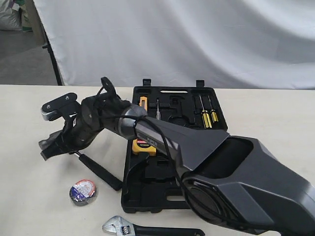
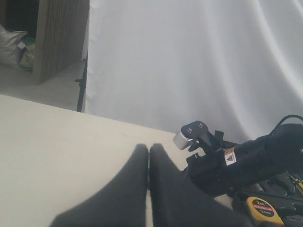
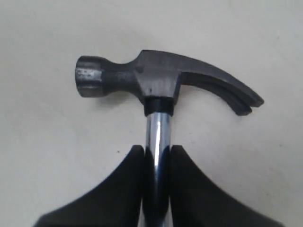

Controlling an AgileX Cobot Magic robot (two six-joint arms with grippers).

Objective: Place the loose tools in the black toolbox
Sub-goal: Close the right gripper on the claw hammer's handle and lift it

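The claw hammer (image 3: 156,85) lies head-out ahead of my right gripper (image 3: 157,151), which is shut on its chrome shaft just below the head. In the exterior view that gripper (image 1: 53,143) has reached across to the left of the black toolbox (image 1: 147,199), and the hammer's black handle (image 1: 101,172) slants back toward the case. The black tape roll (image 1: 82,191) lies on the table near the front. The silver adjustable wrench (image 1: 147,229) lies at the front edge. My left gripper (image 2: 149,156) is shut on nothing above bare table.
The toolbox lies open with a yellow tape measure (image 1: 143,146) in it, yellow-handled screwdrivers (image 1: 207,118) in the far half and an orange-handled tool (image 1: 143,102) beside them. The right arm (image 1: 236,172) crosses over the case. A white cloth (image 1: 172,39) hangs behind the table.
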